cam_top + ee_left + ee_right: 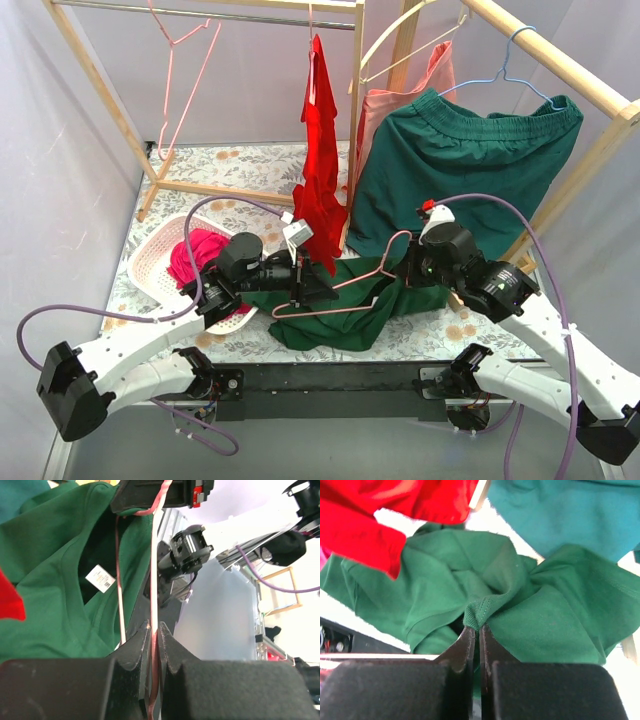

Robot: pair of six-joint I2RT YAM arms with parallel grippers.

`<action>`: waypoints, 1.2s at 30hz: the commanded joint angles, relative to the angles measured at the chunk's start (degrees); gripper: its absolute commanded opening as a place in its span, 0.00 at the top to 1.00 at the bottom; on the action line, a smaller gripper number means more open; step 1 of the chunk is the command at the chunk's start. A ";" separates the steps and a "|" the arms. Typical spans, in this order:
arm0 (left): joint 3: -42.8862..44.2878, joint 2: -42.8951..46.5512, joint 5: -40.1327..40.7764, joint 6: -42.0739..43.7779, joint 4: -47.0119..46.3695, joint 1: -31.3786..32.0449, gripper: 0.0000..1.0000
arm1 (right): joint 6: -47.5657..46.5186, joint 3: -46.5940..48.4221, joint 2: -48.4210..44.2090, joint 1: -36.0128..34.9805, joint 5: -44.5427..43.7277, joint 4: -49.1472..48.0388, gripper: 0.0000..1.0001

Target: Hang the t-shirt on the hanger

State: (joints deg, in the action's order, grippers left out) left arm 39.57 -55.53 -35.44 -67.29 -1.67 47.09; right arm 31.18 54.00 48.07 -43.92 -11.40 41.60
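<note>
The dark green t-shirt [345,322] lies bunched on the table between my arms. Its neck opening and white label [100,578] show in the left wrist view. The thin pink hanger [360,275] lies across the shirt, its hook toward the right gripper. My left gripper [305,290] is shut on the hanger's wire [154,580], which runs up between the fingers. My right gripper [410,268] is shut on the t-shirt's ribbed collar [479,612], pinched into a fold at the fingertips.
A red t-shirt [320,170] hangs from the wooden rack just behind the grippers. Dark green shorts [460,160] hang on a light blue hanger at right. A second pink hanger [185,70] and a cream hanger [410,40] hang above. A white basket [150,262] holds pink cloth at left.
</note>
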 commanded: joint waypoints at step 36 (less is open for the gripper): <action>-6.97 -6.08 9.34 -10.94 -17.22 6.52 1.00 | 10.05 -3.20 -16.52 -0.55 -9.18 1.92 0.39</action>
State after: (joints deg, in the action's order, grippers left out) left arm 30.70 -59.70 -28.42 -78.06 -17.23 52.75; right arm 44.86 46.61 33.26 -44.18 -20.25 47.31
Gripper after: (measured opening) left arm 0.044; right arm 0.621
